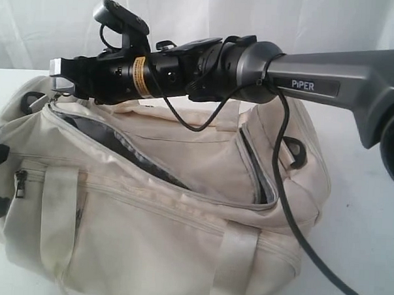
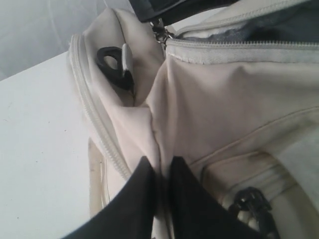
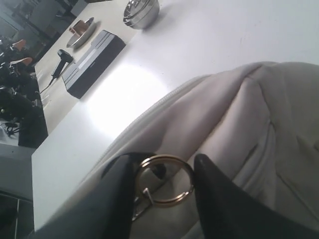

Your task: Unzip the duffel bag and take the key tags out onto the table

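Note:
The cream-white duffel bag point(image 1: 147, 237) lies on the white table point(image 1: 370, 227). Its top zipper stands open along most of its length, showing grey lining point(image 1: 118, 144). My right gripper point(image 1: 59, 83) reaches across to the bag's left end. In the right wrist view the right gripper point(image 3: 162, 164) is shut on the metal zipper pull ring point(image 3: 169, 202), which touches both fingers. My left gripper point(image 2: 162, 167) is shut on a fold of fabric at that same end of the bag, below a black D-ring point(image 2: 112, 62). The key tags are hidden.
The right arm's black cable point(image 1: 285, 158) hangs over the bag's right end. Farther along the table point(image 3: 199, 45) stand steel bowls point(image 3: 141, 12), a flat black box point(image 3: 92, 62) and a plate point(image 3: 82, 30). A white curtain hangs behind.

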Motion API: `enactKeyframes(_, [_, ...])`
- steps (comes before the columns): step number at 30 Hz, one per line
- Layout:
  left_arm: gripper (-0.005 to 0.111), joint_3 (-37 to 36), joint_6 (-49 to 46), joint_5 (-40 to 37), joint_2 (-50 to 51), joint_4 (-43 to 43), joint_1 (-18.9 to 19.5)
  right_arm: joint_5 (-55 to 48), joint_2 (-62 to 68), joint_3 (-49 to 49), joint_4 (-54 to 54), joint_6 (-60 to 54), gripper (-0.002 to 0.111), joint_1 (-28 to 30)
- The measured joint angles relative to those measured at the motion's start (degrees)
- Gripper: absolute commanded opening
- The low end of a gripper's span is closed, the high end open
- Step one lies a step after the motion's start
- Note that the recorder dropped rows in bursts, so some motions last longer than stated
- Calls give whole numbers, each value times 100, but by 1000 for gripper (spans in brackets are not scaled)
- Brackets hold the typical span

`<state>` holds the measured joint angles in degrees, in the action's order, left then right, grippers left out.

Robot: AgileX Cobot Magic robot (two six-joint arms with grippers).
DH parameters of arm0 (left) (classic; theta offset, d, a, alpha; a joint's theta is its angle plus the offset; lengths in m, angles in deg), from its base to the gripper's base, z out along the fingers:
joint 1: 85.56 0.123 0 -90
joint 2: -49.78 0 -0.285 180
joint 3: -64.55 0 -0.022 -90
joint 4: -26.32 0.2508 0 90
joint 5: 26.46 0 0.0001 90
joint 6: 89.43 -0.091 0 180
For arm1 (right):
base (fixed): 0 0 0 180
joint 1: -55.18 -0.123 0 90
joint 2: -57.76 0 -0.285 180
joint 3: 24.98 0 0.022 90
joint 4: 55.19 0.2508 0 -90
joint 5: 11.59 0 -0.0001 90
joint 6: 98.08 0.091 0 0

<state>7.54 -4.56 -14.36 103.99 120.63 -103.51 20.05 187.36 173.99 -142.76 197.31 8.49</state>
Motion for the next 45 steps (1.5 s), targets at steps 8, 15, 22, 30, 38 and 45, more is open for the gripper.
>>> enactKeyframes(8, [57,25,0,42,-215,147,0,220,0,0,13,-149,0,36])
enactKeyframes(15, [64,197,-40,623,-261,147,0,469,0,13,99,-149,0,36])
enactKeyframes(22, [64,498,-1240,767,-190,35,0,886,0,103,268,-149,0,45])
enactKeyframes(30, [64,511,-3075,1023,251,-316,0,1205,10,334,289,-149,0,45])
enactKeyframes(38, [59,511,-4278,1486,373,-1058,0,1217,10,350,289,-149,0,45])
enactKeyframes(45, [58,511,-4663,1636,440,-1191,0,1217,10,350,289,-138,0,45])
